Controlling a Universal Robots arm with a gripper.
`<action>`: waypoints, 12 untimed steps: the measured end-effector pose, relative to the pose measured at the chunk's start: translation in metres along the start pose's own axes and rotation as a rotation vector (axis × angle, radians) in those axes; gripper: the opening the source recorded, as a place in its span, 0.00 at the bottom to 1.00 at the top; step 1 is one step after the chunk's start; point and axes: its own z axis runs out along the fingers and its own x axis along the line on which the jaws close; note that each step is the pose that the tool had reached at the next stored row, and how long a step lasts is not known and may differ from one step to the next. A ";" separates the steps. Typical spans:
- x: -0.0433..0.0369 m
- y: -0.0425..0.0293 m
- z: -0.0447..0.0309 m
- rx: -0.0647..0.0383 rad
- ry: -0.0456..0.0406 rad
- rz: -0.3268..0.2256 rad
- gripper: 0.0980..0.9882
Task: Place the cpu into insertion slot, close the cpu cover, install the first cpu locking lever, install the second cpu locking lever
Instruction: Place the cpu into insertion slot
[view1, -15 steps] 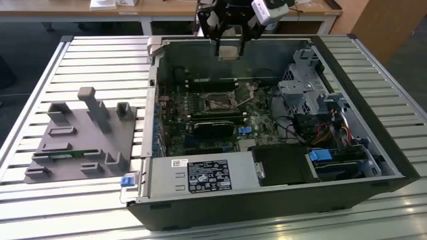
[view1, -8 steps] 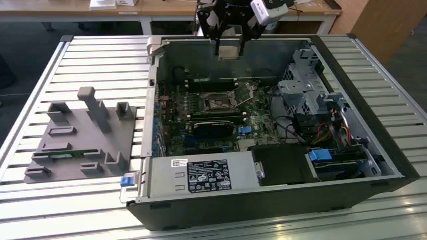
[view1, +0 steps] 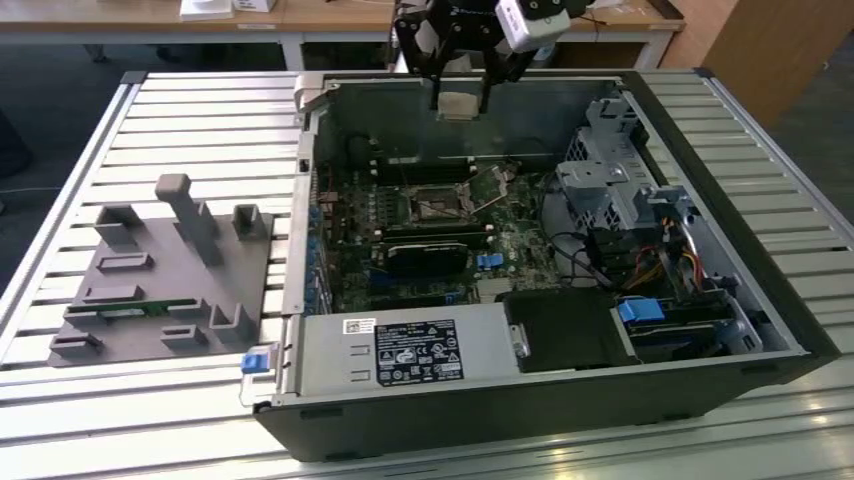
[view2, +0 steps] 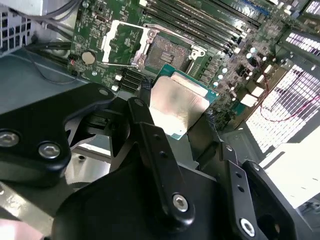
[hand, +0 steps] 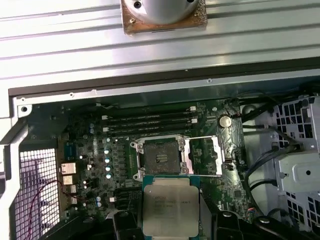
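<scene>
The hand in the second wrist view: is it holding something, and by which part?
The hand holds the cpu, pinched by two opposite side edges, with its silvery face left uncovered.

Exterior view stood outside computer case (view1: 534, 415), high up, and looked down at slant into its open side. Far enough off to take in whole case and slatted table (view1: 174, 110).

Both wrist views hung above case, faced down onto motherboard (hand: 100, 135).

First wrist view looked over chip (hand: 170, 210) at socket (hand: 159, 156), with case wall beyond socket.

Second wrist view sat nearer, tilted, and looked over chip (view2: 177, 107) at socket (view2: 167, 52).

All three views shared socket (view1: 434, 205) and board around it.
</scene>
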 end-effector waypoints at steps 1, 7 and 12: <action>0.0000 0.0000 0.0000 0.000 -0.0013 0.016 0.50; 0.0000 -0.0001 0.0008 0.000 -0.0097 0.109 0.50; 0.0000 -0.0002 0.0014 0.000 -0.0163 0.185 0.50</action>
